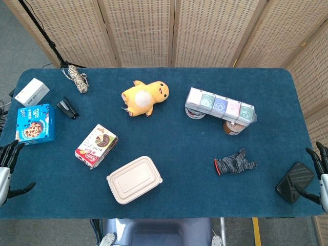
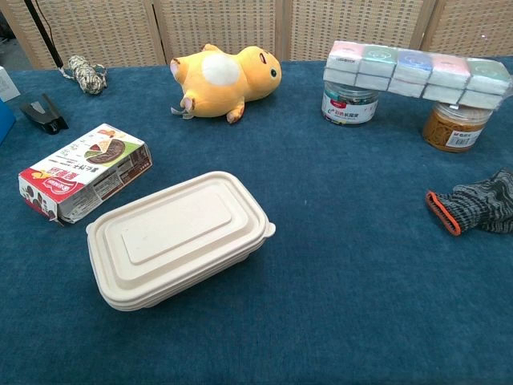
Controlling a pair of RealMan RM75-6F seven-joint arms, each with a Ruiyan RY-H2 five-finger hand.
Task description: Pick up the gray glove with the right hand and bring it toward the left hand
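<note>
Approach step not yet begun: the gray glove (image 1: 234, 164) is seen flat on the tabletop (image 1: 179, 138), untouched, while the right hand (image 1: 319, 169), fingers apart and empty, must be reached leftward over it

The glove (image 1: 234, 163) lay on the cloth (image 1: 179, 200), right of the lunchbox (image 1: 134, 179). Far right of the lunchbox, the right hand (image 1: 319, 169) hovered empty, fingers apart, beside a phone (image 1: 295, 182).
</note>
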